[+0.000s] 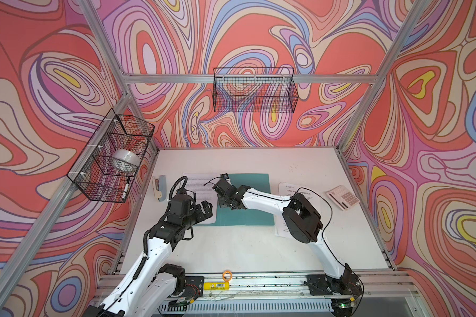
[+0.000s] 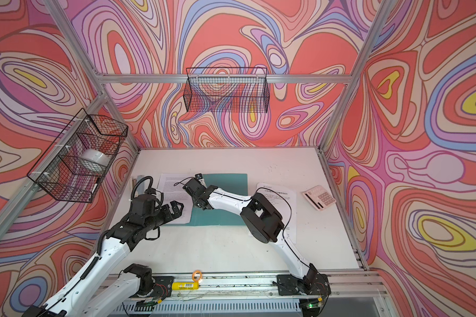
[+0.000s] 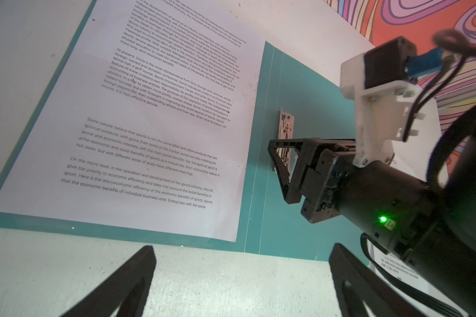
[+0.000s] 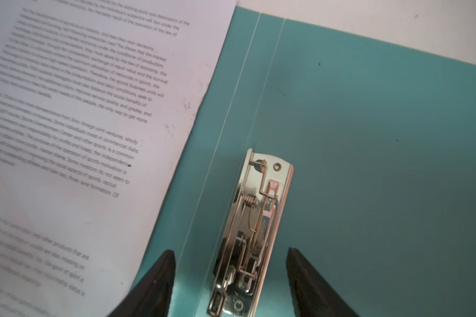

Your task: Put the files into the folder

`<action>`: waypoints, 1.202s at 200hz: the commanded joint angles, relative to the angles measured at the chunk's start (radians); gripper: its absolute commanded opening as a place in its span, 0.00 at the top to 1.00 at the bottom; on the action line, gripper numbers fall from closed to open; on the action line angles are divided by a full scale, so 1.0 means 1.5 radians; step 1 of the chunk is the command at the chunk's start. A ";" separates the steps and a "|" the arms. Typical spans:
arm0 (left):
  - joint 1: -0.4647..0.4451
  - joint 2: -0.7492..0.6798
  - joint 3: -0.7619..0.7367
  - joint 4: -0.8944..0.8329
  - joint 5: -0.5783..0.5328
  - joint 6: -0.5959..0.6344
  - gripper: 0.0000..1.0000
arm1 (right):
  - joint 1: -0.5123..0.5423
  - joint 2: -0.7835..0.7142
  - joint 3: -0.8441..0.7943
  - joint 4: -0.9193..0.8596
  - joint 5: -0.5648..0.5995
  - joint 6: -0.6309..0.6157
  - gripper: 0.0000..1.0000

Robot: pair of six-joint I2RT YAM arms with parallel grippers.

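– Step in hand?
– Clip stage, I'd say. The folder [image 1: 245, 216] lies open flat, centre of both top views. One file, the dense-text sheet [image 1: 198, 186], already lies on its left half. The second sheet [image 1: 283, 189] is on the table [image 1: 245, 247] at right of frame, outside the folder, partly under the right arm.
– Next move?
– My guess: get the metal clip [image 4: 261, 219] open so paper can slide under, then fetch the second sheet. That needs the claw squared on the lever. Thin paper lying flat on the table will be hard to pinch.
– Poses, near first.
– Nearest, the left gripper [image 1: 206, 209], lower left of centre. Its claw is spread wide and empty, hovering by the near edge of the dense-text sheet; it doesn't touch. Further in, the right gripper [image 4: 230, 252] reaches across to mid-folder, pointed down, claw parted, one finger on each side of the clip beside the spine crease.
– Gripping it?
– No. The right wrist view shows a gap on both sides.
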 commanded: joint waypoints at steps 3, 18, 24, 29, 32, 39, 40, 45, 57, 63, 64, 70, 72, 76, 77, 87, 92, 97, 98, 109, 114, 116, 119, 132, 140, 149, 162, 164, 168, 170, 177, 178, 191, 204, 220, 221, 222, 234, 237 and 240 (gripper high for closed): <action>0.005 -0.004 -0.010 0.008 -0.010 -0.001 0.02 | -0.005 0.021 0.013 -0.009 0.022 -0.008 0.35; 0.005 -0.001 -0.010 0.010 -0.009 -0.003 0.02 | -0.009 0.021 -0.003 0.000 0.016 -0.005 0.39; 0.005 -0.002 -0.010 0.009 -0.010 -0.004 0.02 | -0.011 0.017 -0.012 0.005 0.014 -0.003 0.40; 0.005 -0.002 -0.010 0.009 -0.011 -0.005 0.02 | -0.012 0.015 -0.020 0.009 0.013 -0.003 0.41; 0.005 -0.003 -0.011 0.007 -0.012 -0.005 0.02 | -0.012 0.012 -0.025 0.011 0.013 -0.002 0.41; 0.006 -0.005 -0.011 0.008 -0.015 -0.008 0.02 | -0.013 0.006 -0.038 0.017 0.012 -0.001 0.43; 0.006 -0.005 -0.011 0.008 -0.015 -0.008 0.02 | -0.013 0.004 -0.040 0.018 0.012 -0.002 0.43; 0.006 -0.007 -0.011 0.009 -0.015 -0.009 0.02 | -0.014 -0.001 -0.052 0.024 0.010 -0.002 0.44; 0.006 -0.006 -0.010 0.008 -0.019 -0.010 0.02 | -0.016 -0.017 -0.081 0.036 0.005 -0.001 0.47; 0.006 -0.006 -0.009 0.008 -0.022 -0.009 0.02 | -0.017 -0.025 -0.100 0.042 0.001 0.000 0.48; 0.006 -0.006 -0.009 0.007 -0.022 -0.009 0.02 | -0.017 -0.027 -0.103 0.044 0.001 0.001 0.49; 0.006 -0.004 -0.007 0.006 -0.024 -0.008 0.02 | -0.019 -0.035 -0.122 0.051 -0.003 0.002 0.49; 0.006 -0.003 -0.007 0.006 -0.025 -0.007 0.02 | -0.019 -0.039 -0.128 0.054 -0.005 0.003 0.49; 0.006 -0.003 -0.006 0.006 -0.027 -0.007 0.02 | -0.020 -0.045 -0.143 0.060 -0.008 0.004 0.49; 0.006 -0.002 -0.006 0.005 -0.027 -0.007 0.02 | -0.020 -0.047 -0.146 0.062 -0.009 0.004 0.49; 0.007 -0.001 -0.006 0.005 -0.032 -0.007 0.02 | -0.021 -0.061 -0.179 0.072 -0.014 0.008 0.50; 0.007 0.000 -0.007 0.007 -0.034 -0.008 0.02 | -0.021 -0.067 -0.194 0.075 -0.016 0.011 0.50; 0.007 0.000 -0.009 0.010 -0.035 -0.009 0.02 | -0.023 -0.073 -0.208 0.079 -0.018 0.014 0.51; 0.007 0.000 -0.010 0.011 -0.035 -0.009 0.02 | -0.023 -0.074 -0.211 0.080 -0.019 0.015 0.51; 0.007 0.000 -0.016 0.017 -0.037 -0.015 0.02 | -0.025 -0.090 -0.243 0.086 -0.022 0.023 0.51; 0.007 0.002 -0.018 0.019 -0.039 -0.017 0.02 | -0.025 -0.098 -0.258 0.092 -0.025 0.026 0.51; 0.007 0.002 -0.020 0.021 -0.041 -0.018 0.02 | -0.025 -0.101 -0.265 0.094 -0.026 0.027 0.51; 0.007 0.003 -0.021 0.023 -0.042 -0.019 0.02 | -0.026 -0.105 -0.272 0.098 -0.027 0.030 0.51; 0.007 0.007 -0.030 0.028 -0.048 -0.026 0.02 | -0.026 -0.128 -0.304 0.111 -0.035 0.043 0.51; 0.007 0.010 -0.036 0.039 -0.046 -0.031 0.02 | -0.025 -0.138 -0.317 0.120 -0.051 0.049 0.51; 0.007 0.016 -0.042 0.058 -0.039 -0.038 0.02 | -0.025 -0.149 -0.321 0.124 -0.071 0.056 0.51; 0.007 0.033 -0.044 0.083 -0.029 -0.045 0.02 | -0.025 -0.163 -0.317 0.121 -0.097 0.064 0.50; 0.007 0.036 -0.044 0.086 -0.027 -0.045 0.02 | -0.025 -0.166 -0.316 0.120 -0.102 0.067 0.50; 0.007 0.042 -0.044 0.091 -0.023 -0.046 0.02 | -0.025 -0.173 -0.315 0.116 -0.113 0.072 0.49; 0.007 0.046 -0.044 0.095 -0.021 -0.046 0.02 | -0.025 -0.178 -0.315 0.116 -0.116 0.073 0.49; 0.007 0.058 -0.044 0.097 -0.015 -0.047 0.02 | -0.025 -0.194 -0.316 0.115 -0.121 0.075 0.48; 0.007 0.059 -0.044 0.096 -0.015 -0.047 0.02 | -0.025 -0.197 -0.317 0.115 -0.120 0.075 0.48; 0.007 0.081 -0.044 0.136 -0.001 -0.048 0.03 | -0.025 -0.225 -0.318 0.100 -0.114 0.078 0.47; 0.007 0.103 -0.042 0.154 0.004 -0.048 0.04 | -0.025 -0.252 -0.322 0.092 -0.093 0.069 0.48; 0.007 0.131 -0.039 0.167 0.001 -0.048 0.06 | -0.030 -0.261 -0.315 0.077 -0.084 0.060 0.52; 0.007 0.133 -0.039 0.167 0.000 -0.048 0.06 | -0.030 -0.260 -0.314 0.076 -0.083 0.059 0.52; 0.007 0.135 -0.038 0.166 0.000 -0.048 0.07 | -0.030 -0.260 -0.312 0.075 -0.084 0.059 0.52; 0.006 0.162 -0.027 0.153 -0.004 -0.044 0.12 | -0.033 -0.256 -0.306 0.069 -0.084 0.054 0.55; 0.007 0.169 -0.024 0.149 -0.005 -0.044 0.13 | -0.034 -0.255 -0.305 0.070 -0.084 0.054 0.56; 0.007 0.174 -0.023 0.144 -0.005 -0.043 0.14 | -0.035 -0.254 -0.305 0.072 -0.086 0.055 0.58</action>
